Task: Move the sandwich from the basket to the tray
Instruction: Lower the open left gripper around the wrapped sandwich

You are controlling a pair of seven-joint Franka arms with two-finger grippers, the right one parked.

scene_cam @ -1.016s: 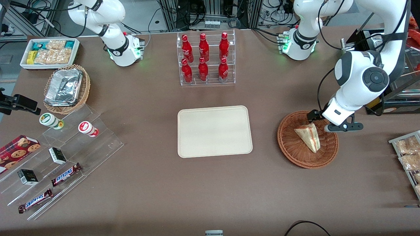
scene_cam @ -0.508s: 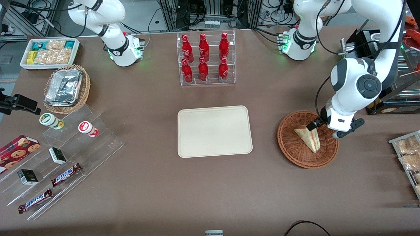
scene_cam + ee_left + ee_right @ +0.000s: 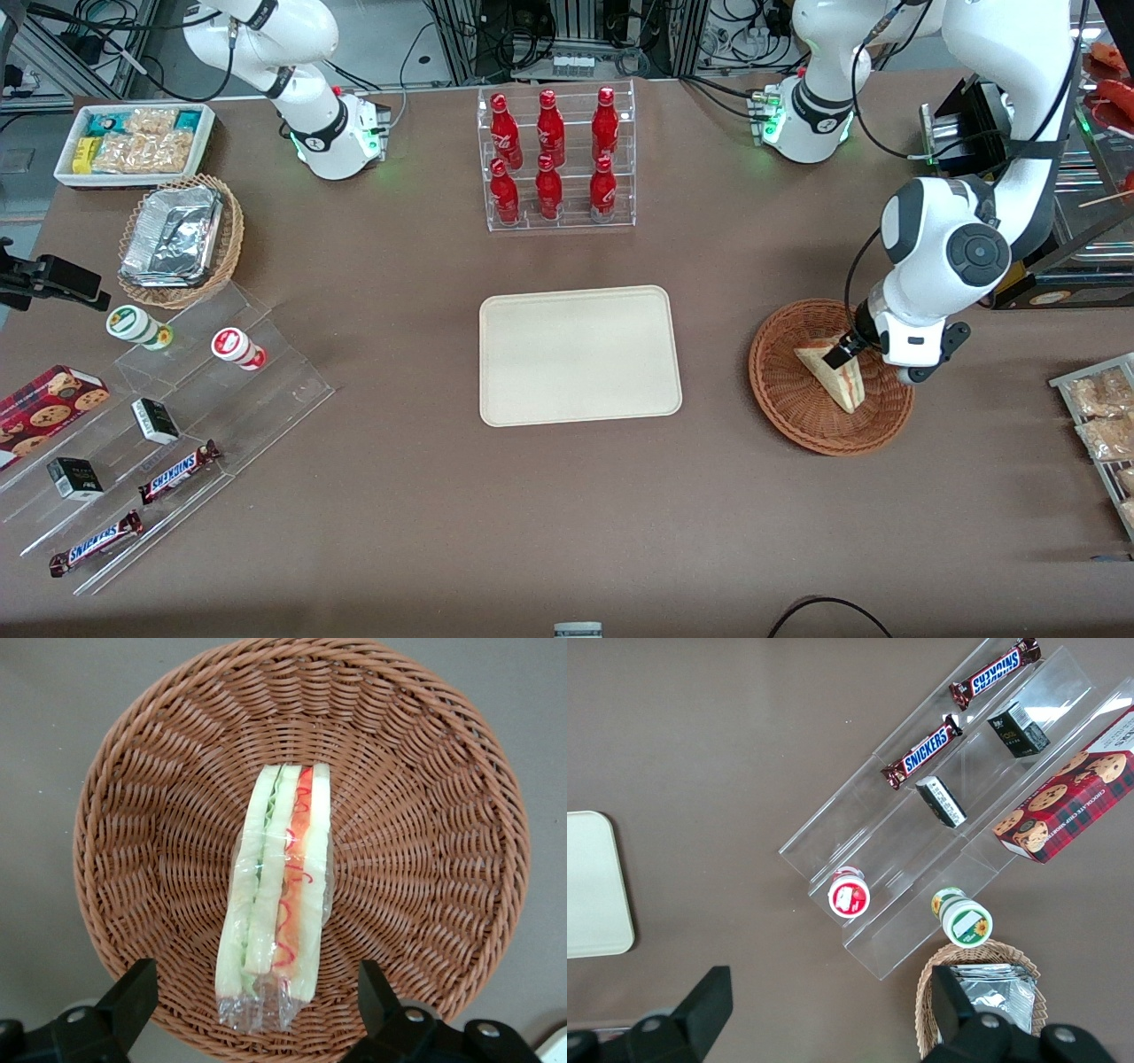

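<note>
- Since the earlier frames the left arm has lowered and turned its gripper, which was already over the basket (image 3: 830,379) by the sandwich (image 3: 833,372).
- Going left to right in the front view: the cream tray (image 3: 580,354) lies bare at mid-surface, well apart from the basket, which sits toward the working arm's end.
- Seen from the wrist, the sandwich (image 3: 276,895) stands on edge in its clear wrap, filling layers facing up, in the middle of the basket (image 3: 443,842).
- Jaws stand apart, one finger (image 3: 133,997) either side of the wedge's near end, neither touching it.
- Risk: the jaws straddle only the end of the wedge, not its middle; closing there could let the long body droop or pivot out on the lift.
- Risk: the slick wrap may slip between the jaws, or a hard squeeze could crush the soft bread.
- Risk: descending too far could drive the fingertips into the weave and drag the light basket across the surface.
</note>
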